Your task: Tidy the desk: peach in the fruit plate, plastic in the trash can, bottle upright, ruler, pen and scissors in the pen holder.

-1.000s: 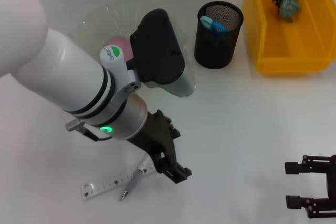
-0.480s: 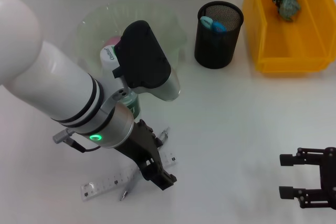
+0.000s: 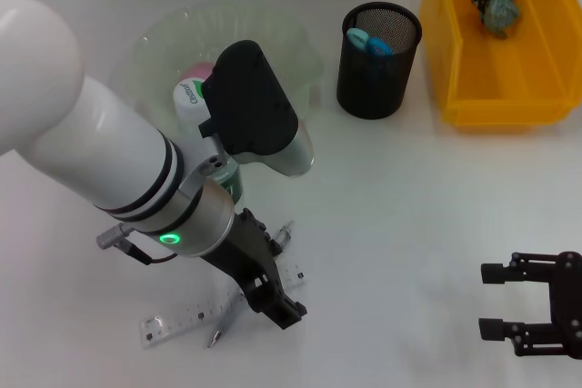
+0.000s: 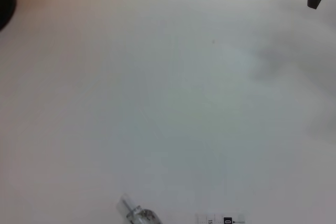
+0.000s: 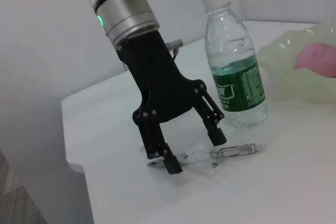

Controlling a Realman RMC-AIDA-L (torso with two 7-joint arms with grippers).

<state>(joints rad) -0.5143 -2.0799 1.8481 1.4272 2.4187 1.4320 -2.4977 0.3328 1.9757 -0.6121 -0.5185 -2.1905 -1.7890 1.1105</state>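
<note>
My left gripper (image 3: 273, 304) hangs open just above the desk (image 3: 400, 206), its fingers straddling the clear ruler (image 3: 182, 323) and the slim pen (image 3: 229, 320). The right wrist view shows the same open left gripper (image 5: 194, 150) over the ruler (image 5: 197, 159) and pen (image 5: 236, 150). The bottle (image 5: 233, 72) stands upright beside them, mostly hidden behind my arm in the head view. The peach (image 3: 195, 72) lies in the fruit plate (image 3: 291, 43). Blue scissors (image 3: 368, 41) stick out of the pen holder (image 3: 377, 79). The plastic (image 3: 496, 6) is in the trash can (image 3: 496, 88). My right gripper (image 3: 486, 300) is open at the near right.
My left arm's wrist and its black camera cover part of the plate and much of the bottle from above. The left wrist view shows only the pen's end (image 4: 137, 214), the ruler's end (image 4: 220, 219) and bare tabletop. The desk's near-left corner is close to the ruler.
My left arm has swung left and toward me, its gripper now lower over the ruler and pen, uncovering more of the plate. The right gripper has crept slightly left.
</note>
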